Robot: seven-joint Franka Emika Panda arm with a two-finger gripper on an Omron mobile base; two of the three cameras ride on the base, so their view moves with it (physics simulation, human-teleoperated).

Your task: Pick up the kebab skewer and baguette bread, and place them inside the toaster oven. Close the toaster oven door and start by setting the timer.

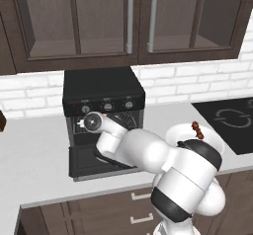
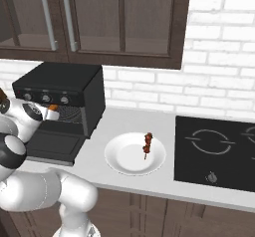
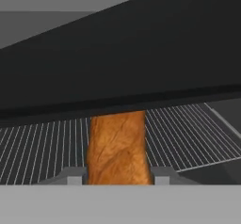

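Left base view: the arm reaches into the boxy black toaster oven (image 1: 103, 105), door (image 1: 94, 162) down.

Right base view: the short meat-chunk kebab skewer (image 2: 147, 143) waits on a white plate (image 2: 119, 162).

Hand view: fingers (image 3: 162, 175) pinch the orange-brown baguette bread (image 3: 116, 148) above the wire rack (image 3: 183, 133); lower first, release after.

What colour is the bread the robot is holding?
Orange-brown with a crackly crust; the baguette bread shows best in the hand view, over the oven's wire rack.

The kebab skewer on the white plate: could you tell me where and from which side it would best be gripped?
Probably at the meat chunks of the kebab skewer, coming straight down from above. It lies flat on the plate, nothing beside it, and the chunks are its thickest part. Set the fingers across the stick, not along it.
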